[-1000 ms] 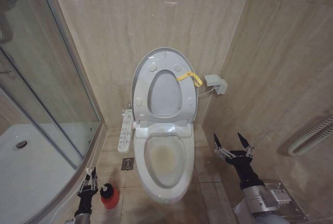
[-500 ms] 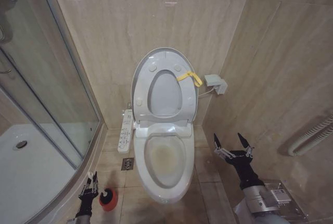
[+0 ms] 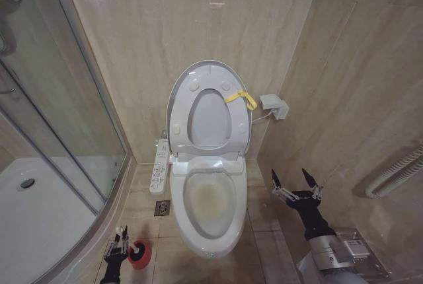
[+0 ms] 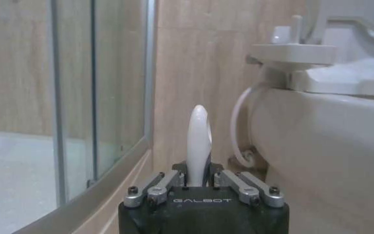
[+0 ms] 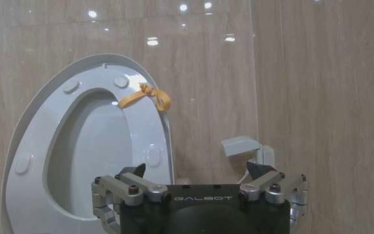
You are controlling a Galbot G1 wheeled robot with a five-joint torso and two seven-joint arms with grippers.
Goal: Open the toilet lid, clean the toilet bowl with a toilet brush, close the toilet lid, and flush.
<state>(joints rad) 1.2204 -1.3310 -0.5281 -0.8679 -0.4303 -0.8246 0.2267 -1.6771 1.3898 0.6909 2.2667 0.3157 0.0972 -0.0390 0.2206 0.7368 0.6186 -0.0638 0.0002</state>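
The toilet lid stands raised against the wall with the ring seat up in front of it and a yellow strap on its right edge. Below lies the toilet bowl, stained yellowish-brown inside. At the floor left of the bowl, my left gripper is shut on the toilet brush, beside its red holder. The left wrist view shows the brush's white handle rising between my left gripper's fingers. My right gripper hangs open to the right of the bowl, facing the lid and strap.
A glass shower door and white shower tray close off the left. A white button panel sits at the toilet's left side, with a floor drain below. A wall box and a hose are on the right wall.
My left gripper has moved down, and the red holder has shifted a little with it. The right arm has not moved.
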